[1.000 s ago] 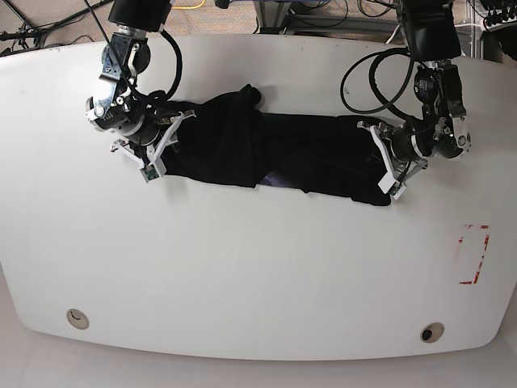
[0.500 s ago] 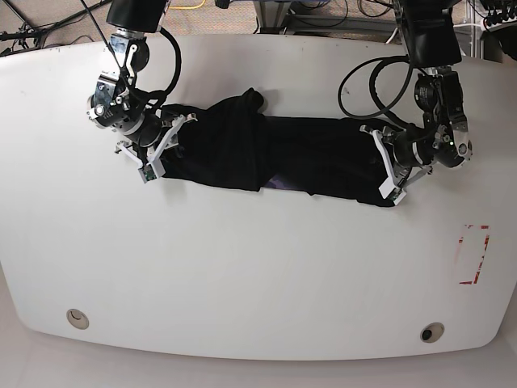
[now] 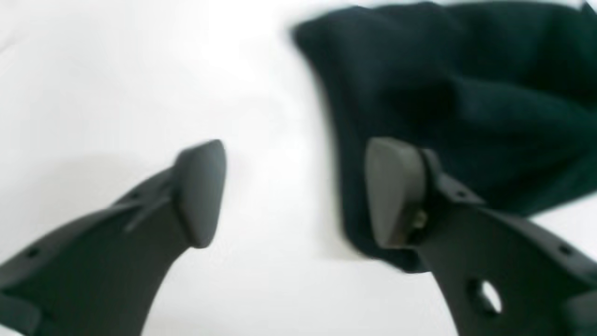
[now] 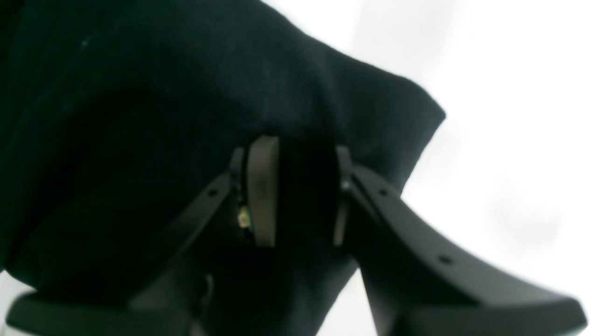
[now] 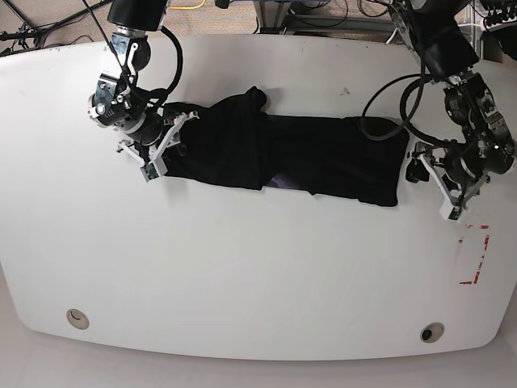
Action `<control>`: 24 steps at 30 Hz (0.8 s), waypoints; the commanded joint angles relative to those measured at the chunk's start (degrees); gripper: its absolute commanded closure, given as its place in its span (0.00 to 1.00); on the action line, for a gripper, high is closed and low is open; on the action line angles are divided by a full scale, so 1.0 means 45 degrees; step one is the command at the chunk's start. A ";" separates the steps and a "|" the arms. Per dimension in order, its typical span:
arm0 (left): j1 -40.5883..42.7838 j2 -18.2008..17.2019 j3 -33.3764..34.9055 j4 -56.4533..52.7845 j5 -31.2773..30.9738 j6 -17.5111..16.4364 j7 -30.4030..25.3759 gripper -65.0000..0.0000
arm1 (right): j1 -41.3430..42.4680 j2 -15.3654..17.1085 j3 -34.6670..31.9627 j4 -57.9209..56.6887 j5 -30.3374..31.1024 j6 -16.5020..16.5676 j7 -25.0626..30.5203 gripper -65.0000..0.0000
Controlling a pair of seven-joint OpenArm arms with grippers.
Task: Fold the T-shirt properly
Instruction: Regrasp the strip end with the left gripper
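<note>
The black T-shirt lies as a long, crumpled band across the far half of the white table; a sliver of purple print shows at its near edge. My right gripper is at the band's left end, shut on the cloth. In the right wrist view its jaws pinch a thick fold of the T-shirt. My left gripper stands open just past the band's right end. In the left wrist view its fingers are spread wide over bare table, beside the T-shirt's edge.
A red-marked rectangle is on the table's right side. Two round holes sit near the front edge. Black cables loop from both arms at the back.
My left gripper has opened, let go of the shirt's right end and drawn away to the right. The right gripper stays shut on the left end.
</note>
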 commanded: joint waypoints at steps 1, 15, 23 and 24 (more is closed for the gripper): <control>-0.0170 -0.0199 -0.0303 -0.0556 -0.0603 -0.0013 0.0003 0.29 | -0.0019 0.0114 0.0027 0.0061 -0.0323 -0.0012 -0.0474 0.77; -0.0092 -0.0688 -0.0381 -0.3721 -0.3358 -0.0013 -0.0349 0.29 | -0.0019 0.0055 0.0027 0.0061 -0.0323 -0.0012 -0.0474 0.77; -0.0073 -0.0727 0.0478 -0.4346 -0.4823 -0.0013 -0.0349 0.29 | -0.0019 0.0055 0.0027 0.0061 -0.0323 -0.0012 -0.0474 0.77; -0.0073 -0.0727 0.0557 -0.4346 -0.4999 -0.0013 -0.0349 0.29 | -0.0019 0.0055 0.0027 0.0041 -0.0323 -0.0012 -0.0474 0.77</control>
